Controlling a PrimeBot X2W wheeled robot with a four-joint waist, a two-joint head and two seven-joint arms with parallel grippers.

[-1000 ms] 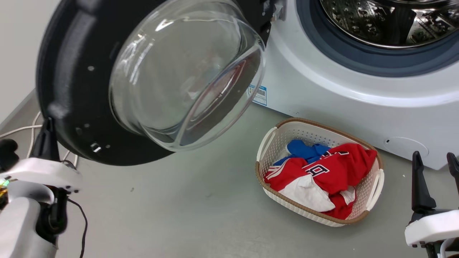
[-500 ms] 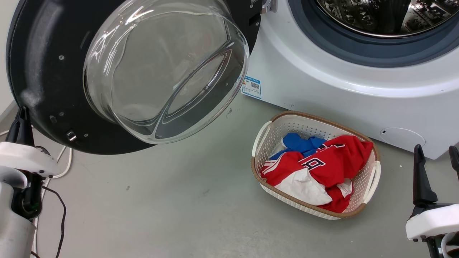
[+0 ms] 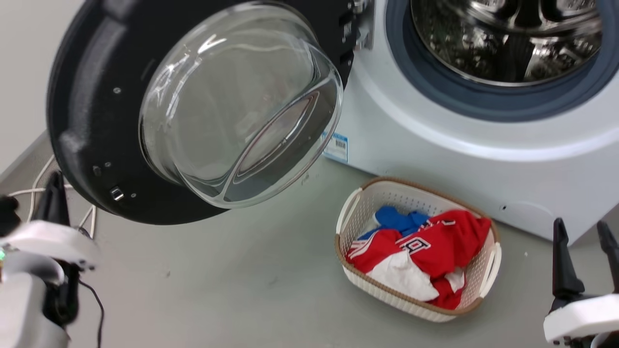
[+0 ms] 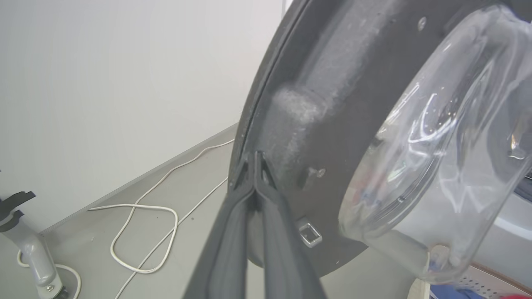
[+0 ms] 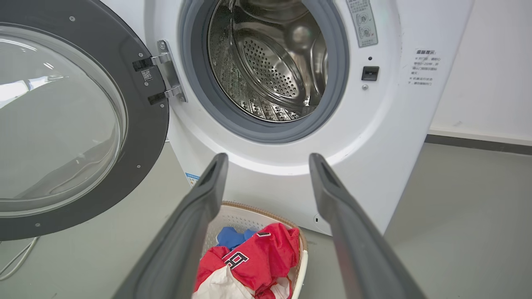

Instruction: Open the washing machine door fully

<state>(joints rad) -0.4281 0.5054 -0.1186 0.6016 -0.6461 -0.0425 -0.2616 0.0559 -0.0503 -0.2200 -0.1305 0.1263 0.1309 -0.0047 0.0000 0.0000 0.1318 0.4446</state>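
The washing machine door, glossy black with a bulging glass window, stands swung wide to the left of the white washing machine. The steel drum lies exposed. My left gripper is at the door's lower left rim. In the left wrist view its fingers are shut, tips against the edge of the door. My right gripper stands open and empty at the lower right, clear of the machine. In the right wrist view the right gripper faces the drum opening.
A white laundry basket with red, white and blue clothes sits on the grey floor before the machine. A white cable loops on the floor by the wall, left of the door. A grey stand is nearby.
The head camera has swayed, shifting the whole picture. The left gripper stays by the door's lower left rim and the right gripper holds its place, still open.
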